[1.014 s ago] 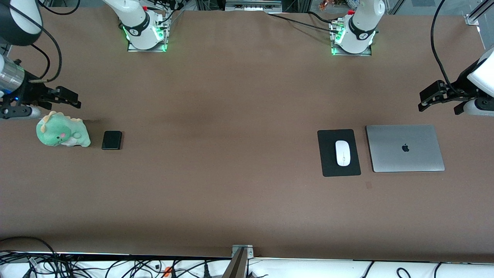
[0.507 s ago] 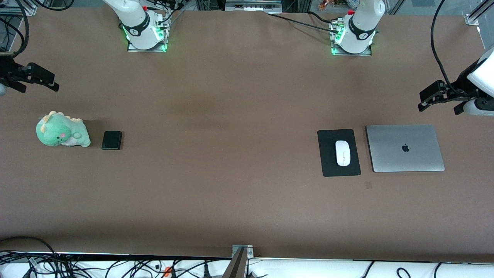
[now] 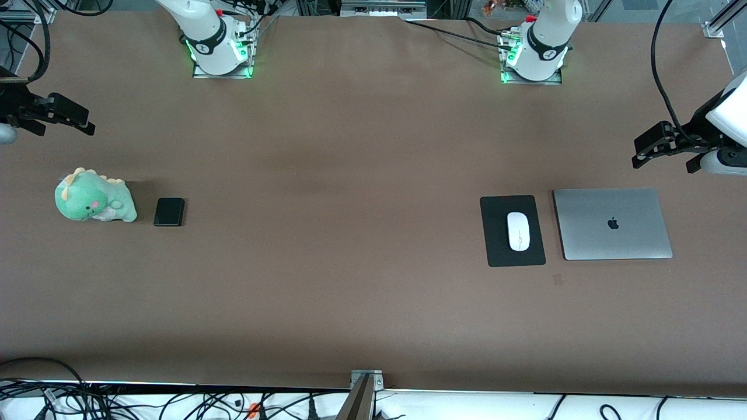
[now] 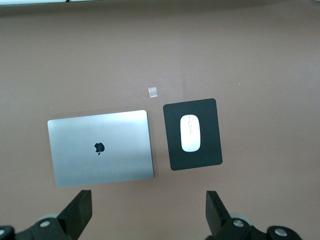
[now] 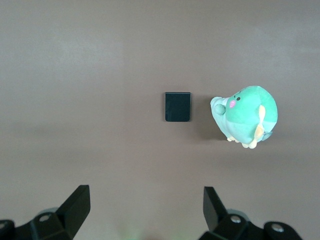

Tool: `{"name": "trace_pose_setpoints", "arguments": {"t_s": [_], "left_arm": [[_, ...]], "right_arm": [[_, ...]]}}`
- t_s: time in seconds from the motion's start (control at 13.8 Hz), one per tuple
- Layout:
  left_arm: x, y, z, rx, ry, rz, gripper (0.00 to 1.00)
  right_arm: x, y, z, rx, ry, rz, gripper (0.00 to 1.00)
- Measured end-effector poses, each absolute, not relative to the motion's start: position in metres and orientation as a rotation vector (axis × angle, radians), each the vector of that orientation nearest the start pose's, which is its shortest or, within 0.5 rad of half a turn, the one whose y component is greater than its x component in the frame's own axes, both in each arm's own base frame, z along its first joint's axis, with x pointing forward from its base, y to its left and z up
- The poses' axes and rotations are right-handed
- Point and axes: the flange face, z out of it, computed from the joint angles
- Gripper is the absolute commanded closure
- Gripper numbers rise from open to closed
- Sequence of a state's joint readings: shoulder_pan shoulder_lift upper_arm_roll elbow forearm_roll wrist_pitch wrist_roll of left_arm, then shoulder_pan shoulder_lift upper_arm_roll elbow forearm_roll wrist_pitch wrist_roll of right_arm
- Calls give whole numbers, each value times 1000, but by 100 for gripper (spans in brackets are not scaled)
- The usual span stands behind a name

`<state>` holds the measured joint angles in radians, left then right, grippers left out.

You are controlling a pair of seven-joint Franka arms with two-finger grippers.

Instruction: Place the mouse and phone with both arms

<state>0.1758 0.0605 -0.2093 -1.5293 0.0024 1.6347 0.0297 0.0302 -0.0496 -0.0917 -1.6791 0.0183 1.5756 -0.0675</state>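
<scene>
The white mouse [image 3: 518, 231] lies on a black mat [image 3: 496, 233] beside a closed silver laptop [image 3: 613, 224]. It also shows in the left wrist view [image 4: 190, 133]. The black phone [image 3: 169, 211] lies flat on the table beside a green plush dinosaur [image 3: 93, 203], and shows in the right wrist view [image 5: 177, 106]. My left gripper [image 3: 645, 153] hangs open and empty over bare table at the left arm's end; its own view [image 4: 149, 210] shows the jaws wide apart. My right gripper [image 3: 81, 119] hangs open and empty over bare table at the right arm's end, jaws wide apart in its view [image 5: 145, 207].
The brown table [image 3: 350, 204] is wide between the phone and the mat. A small pale tape square [image 4: 153, 91] sits on the table close to the mat. Both arm bases [image 3: 219, 49] [image 3: 534, 55] stand at the table's farther edge. Cables lie past the nearer edge.
My right gripper has moved mostly upward, then held nearly still. The left arm, mouse and phone have not moved.
</scene>
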Motion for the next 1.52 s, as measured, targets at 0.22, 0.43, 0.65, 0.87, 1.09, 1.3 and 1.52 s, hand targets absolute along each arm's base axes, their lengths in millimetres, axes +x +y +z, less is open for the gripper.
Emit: {"name": "trace_pose_setpoints", "arguments": {"t_s": [0.22,0.43,0.65,0.87,1.09,1.3,1.52], "left_arm": [[579,-15,616,-3150,99,-63,0],[578,-16,615,-3150,99,-54,0],[577,-16,614,-3150,102,-34,0],[576,-16,614,-3150,100,-30,0],[576,-16,613,-3150,100,-25,0],[575,-15,612,-3150,99,0,0],[574,-15,611,-3150,99,5,0]], "right_arm": [[536,-33,601,-3114,-6,81,0],[536,-33,601,-3115,-4,81,0],[536,-34,602,-3121,-4,79,0],[536,-34,603,-3123,-4,78,0],[536,-34,603,-3123,-4,78,0],[536,-34,603,-3124,-3,79,0],[536,-34,604,-3124,-3,79,0]]}}
